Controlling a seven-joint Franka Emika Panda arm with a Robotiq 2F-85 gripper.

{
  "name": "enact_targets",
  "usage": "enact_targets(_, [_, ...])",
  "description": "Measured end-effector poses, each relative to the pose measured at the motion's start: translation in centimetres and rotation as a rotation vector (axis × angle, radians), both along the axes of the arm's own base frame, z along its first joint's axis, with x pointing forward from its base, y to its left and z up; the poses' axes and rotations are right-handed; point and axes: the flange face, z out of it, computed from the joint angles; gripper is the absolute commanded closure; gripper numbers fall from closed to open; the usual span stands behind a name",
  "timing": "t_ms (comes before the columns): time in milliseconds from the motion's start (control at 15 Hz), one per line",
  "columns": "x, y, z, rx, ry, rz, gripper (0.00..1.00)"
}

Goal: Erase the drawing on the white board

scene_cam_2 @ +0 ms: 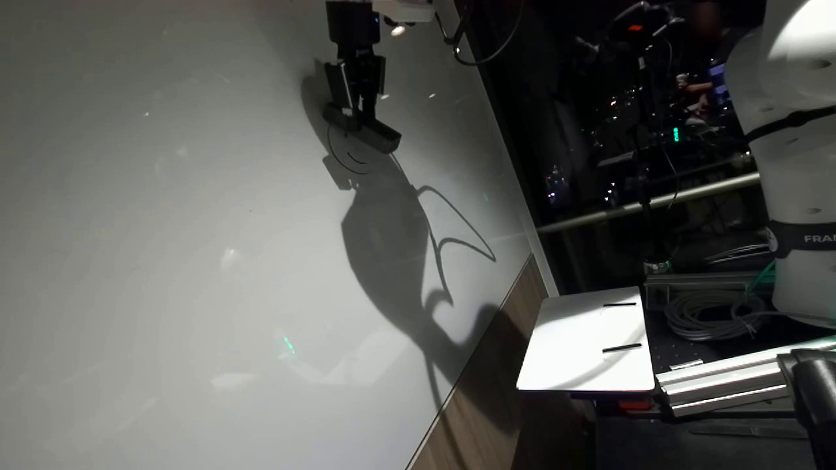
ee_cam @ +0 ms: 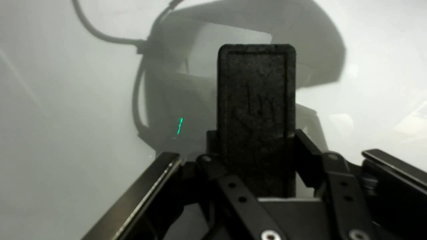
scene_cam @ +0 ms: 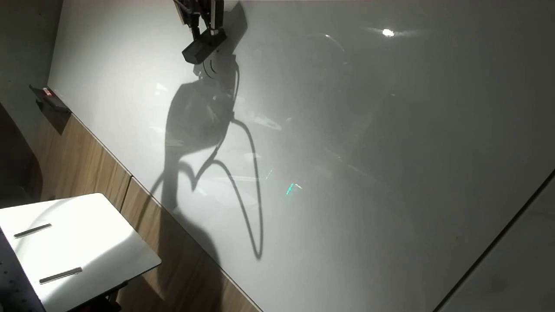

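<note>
A black block-shaped eraser (ee_cam: 256,93) is clamped between the two fingers of my gripper (ee_cam: 255,143); the wrist view shows its flat back. In both exterior views the gripper (scene_cam: 204,34) comes down from the top, with the eraser (scene_cam_2: 375,132) tilted beside the large white board (scene_cam: 347,143). Whether it touches the board I cannot tell. Part of the drawing (scene_cam_2: 339,163) shows as thin dark curved lines just below the eraser, inside the arm's shadow. The rest of the drawing is hidden behind the eraser, and none of it shows in the wrist view.
Wood panelling (scene_cam: 86,151) runs along the board's lower edge. A small white table top (scene_cam_2: 568,346) juts out near the robot's base. A dark ledge (scene_cam: 54,102) with a small red-and-white item sits at the board's corner. Coiled cables (scene_cam_2: 699,320) lie by the base.
</note>
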Motion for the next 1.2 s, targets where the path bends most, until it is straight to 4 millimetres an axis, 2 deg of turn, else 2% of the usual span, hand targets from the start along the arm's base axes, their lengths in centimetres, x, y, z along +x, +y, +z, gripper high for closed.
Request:
enact_targets(267, [0.7,0.1,-4.5,-0.002,0.058,-0.001,0.70])
enact_targets(533, [1.3,-1.1,-9.4,-0.002,0.115,-0.012,0.70])
enact_targets(733, [1.6,-2.4,-12.1,-0.004,0.146,-0.025,0.70])
enact_targets(933, [1.7,-3.6,-13.2,-0.010,0.164,-0.044,0.70])
enact_targets(1200, [1.8,-4.4,-12.3,-0.005,0.149,-0.058,0.70])
